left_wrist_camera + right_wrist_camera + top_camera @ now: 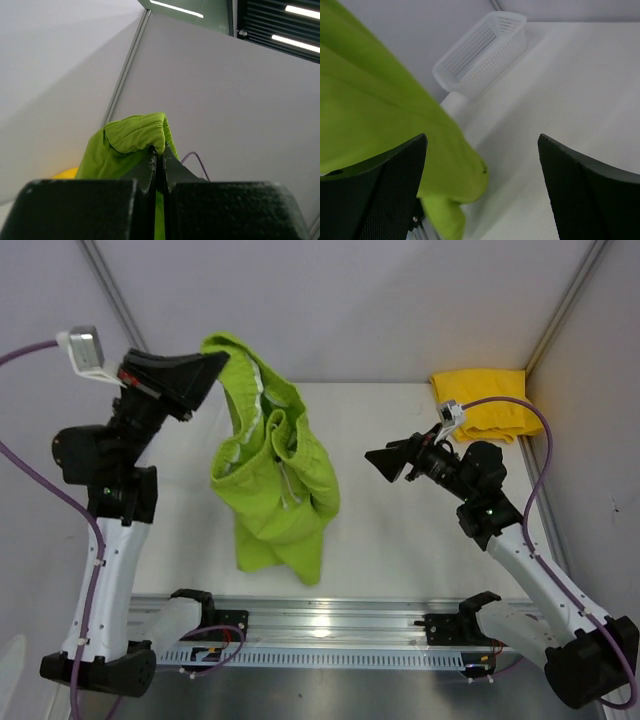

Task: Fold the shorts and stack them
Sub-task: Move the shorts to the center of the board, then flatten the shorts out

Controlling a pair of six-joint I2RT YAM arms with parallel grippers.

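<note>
The lime green shorts (275, 475) hang in the air above the table, held by the waistband (135, 132) in my left gripper (215, 365), which is shut on the cloth high at the back left. Their legs dangle down to the table near the front. The yellow shorts (485, 400) lie folded at the back right corner. My right gripper (385, 462) hovers open to the right of the hanging green shorts (380, 115), pointing at them, with nothing between its fingers (580, 185).
A white mesh basket (482, 52) stands against the wall in the right wrist view. The metal rail (330, 625) with both arm bases runs along the near edge. Grey walls close in the table at the back and sides.
</note>
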